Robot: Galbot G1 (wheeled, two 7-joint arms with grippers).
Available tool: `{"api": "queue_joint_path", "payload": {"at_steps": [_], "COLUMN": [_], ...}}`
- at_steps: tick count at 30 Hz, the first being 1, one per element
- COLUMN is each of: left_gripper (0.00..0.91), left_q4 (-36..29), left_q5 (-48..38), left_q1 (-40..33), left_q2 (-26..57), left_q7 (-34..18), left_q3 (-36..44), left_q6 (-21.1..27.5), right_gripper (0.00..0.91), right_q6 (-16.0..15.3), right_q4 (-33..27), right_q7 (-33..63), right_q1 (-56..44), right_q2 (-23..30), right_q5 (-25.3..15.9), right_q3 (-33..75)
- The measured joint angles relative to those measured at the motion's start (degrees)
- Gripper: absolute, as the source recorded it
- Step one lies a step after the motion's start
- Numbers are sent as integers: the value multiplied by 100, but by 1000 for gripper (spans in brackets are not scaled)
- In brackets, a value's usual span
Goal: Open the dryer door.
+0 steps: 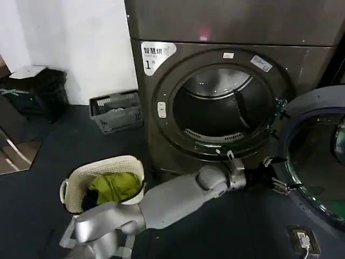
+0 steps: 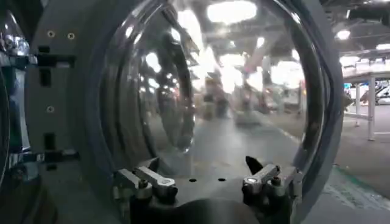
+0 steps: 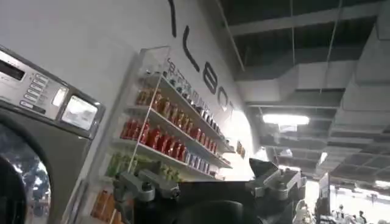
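The dryer door [image 1: 315,156] stands swung wide open at the right edge of the head view, its rounded grey rim and dark glass cut off by the frame there. In the left wrist view its inner side [image 2: 201,91] shows as a bulging, glossy glass bowl set in a matt grey ring with small screw holes, mirroring ceiling lights. The dryer [image 1: 215,97] is a dark grey metal box in the upper middle, with a round opening that shows a perforated steel drum; a white label sits at its upper left corner.

The left end effector [image 1: 277,181] reaches across the lower middle on a smooth silver arm to the door's lower inner rim; its fingers [image 2: 155,182] are spread apart, touching nothing. The right end effector [image 3: 210,182] points up at a white wall and shelves of bottles, its fingers likewise apart.

A cream woven-pattern laundry basket [image 1: 75,181] at lower left holds green cloth, partly hidden by the arm. A grey slotted crate [image 1: 116,110] lies by the wall.
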Motion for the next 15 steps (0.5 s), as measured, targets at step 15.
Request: {"api": "queue_joint_path", "payload": {"at_steps": [15], "left_gripper": [907], "left_q4": [-116], "left_q5": [30], "left_q1": [49], "left_q2": [0], "left_q7": [-113], "left_q3": [-140], "left_q6": [-261], "right_gripper": [907], "right_q6": [33], "right_q4": [-106], "right_q7": [-45], "right_q1": [243], "right_q2": [-117], "right_q5": [-130], "right_q3": [-273]}}
